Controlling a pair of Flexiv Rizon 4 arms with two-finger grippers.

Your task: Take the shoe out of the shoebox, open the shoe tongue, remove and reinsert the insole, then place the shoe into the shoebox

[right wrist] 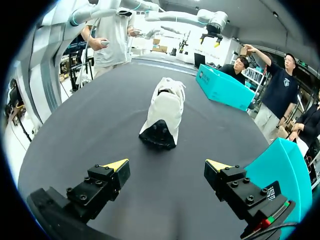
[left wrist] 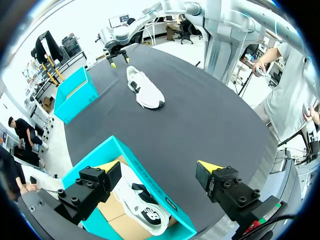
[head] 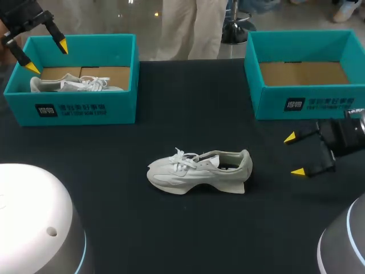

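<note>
shoe (head: 197, 170) is out on the bench (head: 188, 103), rest of the job's ahead I reckon; my left pincer (head: 47, 56) and right pincer (head: 293, 154) both spread, empty

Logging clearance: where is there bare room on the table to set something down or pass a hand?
Bare table between the left box and right box, behind the loose shoe, and in front of it. The right box is empty. Crowded: left box, with a second shoe under the left gripper; right gripper off the loose shoe's heel.

Bare table (head: 194, 97) all round shoe (head: 197, 171) — L shoebox (head: 85, 109) & R shoebox (head: 272, 105) walls stand well back.
</note>
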